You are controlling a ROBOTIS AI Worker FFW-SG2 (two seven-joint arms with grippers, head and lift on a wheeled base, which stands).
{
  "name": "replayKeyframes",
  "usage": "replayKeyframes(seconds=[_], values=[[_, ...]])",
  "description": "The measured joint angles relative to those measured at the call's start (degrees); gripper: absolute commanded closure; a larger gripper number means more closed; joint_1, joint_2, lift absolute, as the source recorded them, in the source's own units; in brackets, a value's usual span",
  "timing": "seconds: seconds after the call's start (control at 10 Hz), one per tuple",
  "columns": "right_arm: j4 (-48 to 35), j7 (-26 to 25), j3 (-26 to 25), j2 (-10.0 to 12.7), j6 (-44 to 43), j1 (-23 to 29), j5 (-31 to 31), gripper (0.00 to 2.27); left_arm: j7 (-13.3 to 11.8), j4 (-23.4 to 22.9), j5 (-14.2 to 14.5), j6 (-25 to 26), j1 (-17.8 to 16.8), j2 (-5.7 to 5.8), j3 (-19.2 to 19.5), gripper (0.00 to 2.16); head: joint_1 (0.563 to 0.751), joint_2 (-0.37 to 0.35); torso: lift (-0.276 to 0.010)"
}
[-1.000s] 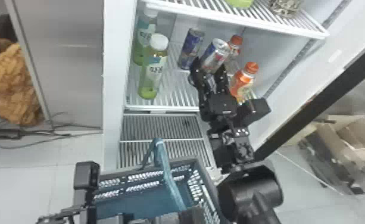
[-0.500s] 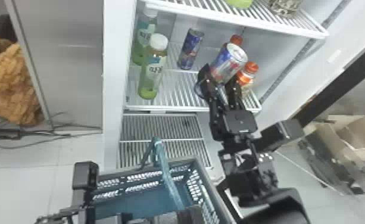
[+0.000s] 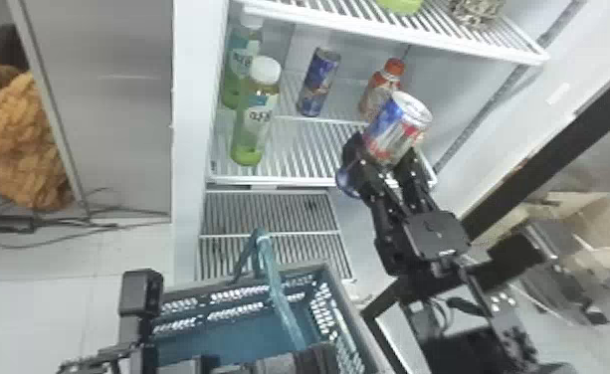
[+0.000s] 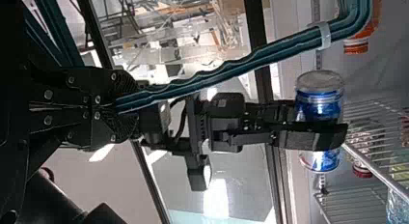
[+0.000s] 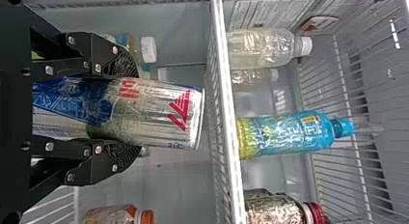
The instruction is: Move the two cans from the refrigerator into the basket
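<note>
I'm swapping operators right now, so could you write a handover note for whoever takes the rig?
Left gripper: jaws shut on the basket's handle.
Right gripper: jaws shut on one can, held off the shelf.
Other can: upright on that shelf.
Done: first can picked up; neither is in the basket yet.
Left: put the held can in, then fetch the other.

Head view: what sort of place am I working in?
Probably a small shop, or a test room set up like one: an open refrigerator with wire shelves of bottled drinks, and a basket in front.
</note>
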Motion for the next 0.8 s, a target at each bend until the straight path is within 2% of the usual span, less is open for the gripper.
replayKeyframes(seconds=[0.4,0.8], values=[[-11.91,1.44,-3.33,0.29,11.89,10.35,-1.38,1.08,-0.05,-0.01,0.0,-0.11,0.34,0.01,0.14,1.18,0.695,-0.35,-0.276],[-16.38,1.46,-6.34,1.32,19.75,15.47,-1.33,1.08,-0.07,-0.04,0.0,-0.13,0.56,-0.03,0.29,1.18,0.695,-0.35,-0.276]])
